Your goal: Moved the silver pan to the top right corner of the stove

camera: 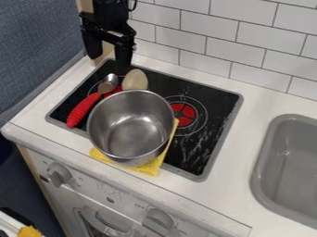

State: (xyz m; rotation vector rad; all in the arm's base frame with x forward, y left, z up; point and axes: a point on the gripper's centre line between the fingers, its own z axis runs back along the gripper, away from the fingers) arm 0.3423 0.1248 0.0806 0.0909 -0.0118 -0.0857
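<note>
The fingers hang wide apart, empty, by the stove's far left corner. Straddle the rim of the silver pan, near the front edge on a yellow cloth; grip firmly, lift level, then carry it far right.

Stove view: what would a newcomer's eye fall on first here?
The big silver pan, at the front of the stove, with a yellow cloth poking out beneath it. Next, the red-handled spoon to its left and the red burner to its right. The black gripper hangs by the back left corner, jaws apart.
</note>
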